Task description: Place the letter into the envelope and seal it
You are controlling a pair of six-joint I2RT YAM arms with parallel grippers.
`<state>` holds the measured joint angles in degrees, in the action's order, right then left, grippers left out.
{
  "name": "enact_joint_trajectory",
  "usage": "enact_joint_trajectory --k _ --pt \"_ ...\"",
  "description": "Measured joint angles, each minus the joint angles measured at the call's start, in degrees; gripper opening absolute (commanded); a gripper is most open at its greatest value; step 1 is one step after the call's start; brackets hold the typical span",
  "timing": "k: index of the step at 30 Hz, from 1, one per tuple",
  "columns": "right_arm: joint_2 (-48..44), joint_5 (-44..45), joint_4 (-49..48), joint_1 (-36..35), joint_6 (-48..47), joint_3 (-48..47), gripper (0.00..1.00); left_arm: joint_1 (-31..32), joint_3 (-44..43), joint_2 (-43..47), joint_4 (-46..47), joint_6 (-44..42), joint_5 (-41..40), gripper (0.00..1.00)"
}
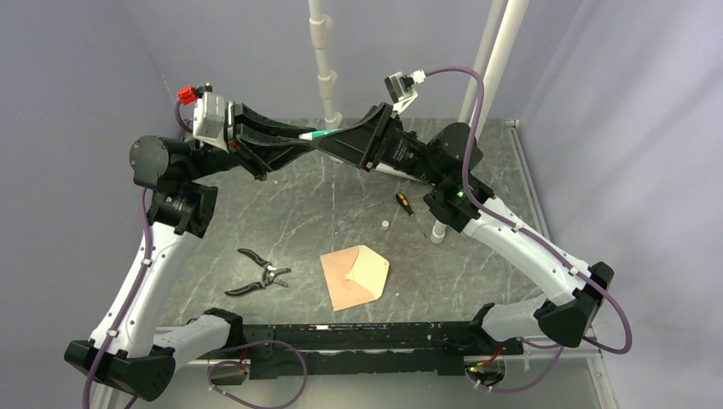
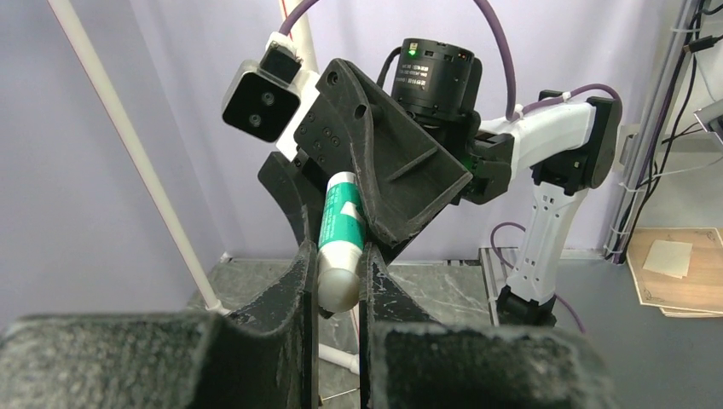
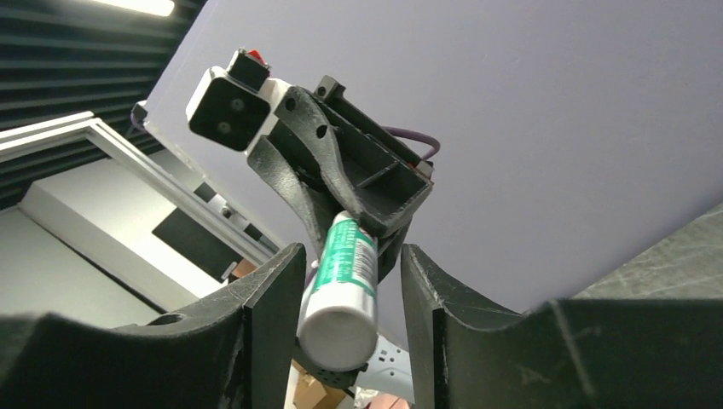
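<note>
The envelope (image 1: 354, 277) lies flat on the dark table (image 1: 298, 213), near the front centre, its paler part toward the right. I cannot make out the letter as a separate sheet. Both arms are raised high over the back of the table and meet tip to tip. A green and white glue stick (image 1: 320, 134) spans between them. My left gripper (image 2: 337, 256) is shut on the stick's white end (image 2: 339, 285). My right gripper (image 3: 351, 256) stands open around the other end (image 3: 339, 319), with a gap showing beside the stick.
Black-handled pliers (image 1: 258, 274) lie left of the envelope. A small screwdriver (image 1: 404, 203) and a tiny white piece (image 1: 385, 224) lie behind it. White poles (image 1: 325, 60) rise at the back, with purple walls around.
</note>
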<state>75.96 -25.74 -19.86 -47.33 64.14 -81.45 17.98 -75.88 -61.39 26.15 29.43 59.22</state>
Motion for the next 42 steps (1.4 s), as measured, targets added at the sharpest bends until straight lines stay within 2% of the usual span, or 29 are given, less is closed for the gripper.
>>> enact_joint_trajectory --k 3,8,10,14,17,23,25,27,31,34,38,42 --pt "0.02 -0.37 0.0 0.0 0.15 -0.26 0.36 0.0 0.0 0.04 -0.87 -0.92 -0.11 0.02" --pt "0.55 -0.87 0.02 0.0 0.68 -0.55 0.32 0.0 0.07 0.07 -1.38 -1.81 -0.15 0.02" --pt "0.61 -0.96 0.07 0.09 0.96 -0.57 0.33 -0.02 0.13 0.07 -1.36 -1.84 -0.15 0.02" --pt "0.61 -1.18 -0.11 0.11 1.81 -0.57 0.46 -0.04 0.83 0.68 -1.16 -2.45 0.13 0.03" --pt "0.61 -1.44 -0.61 0.09 2.67 -0.55 0.48 -0.04 1.51 1.53 -1.66 -3.67 0.28 0.02" --pt "1.36 -2.4 -2.12 0.11 5.09 -0.57 0.32 -0.04 1.62 2.64 -2.49 -5.44 -0.13 0.03" --pt "1.86 -2.95 -2.69 0.15 6.1 -0.55 0.29 -0.04 1.62 3.21 -3.39 -6.43 -0.22 0.03" --pt "2.16 -3.32 -2.99 0.13 6.99 -0.55 0.29 -0.07 1.62 3.8 -4.72 -7.61 -0.46 0.02" --pt "2.4 -3.65 -3.08 0.04 8.17 -0.57 0.38 -0.11 1.62 4.59 -6.38 -9.75 -0.39 0.02" --pt "2.51 -4.31 -3.04 0.04 9.66 -0.57 0.4 -0.11 1.62 5.18 -7.69 -11.34 0.09 0.02" --pt "2.58 -4.26 -2.91 0.09 10.95 -0.57 0.38 -0.09 1.62 6.45 -9.77 -13.38 0.87 0.02" --pt "2.6 -4.39 -2.95 0.04 11.58 -0.57 0.29 -0.11 1.62 7.17 -11.28 -14.86 0.87 0.02"
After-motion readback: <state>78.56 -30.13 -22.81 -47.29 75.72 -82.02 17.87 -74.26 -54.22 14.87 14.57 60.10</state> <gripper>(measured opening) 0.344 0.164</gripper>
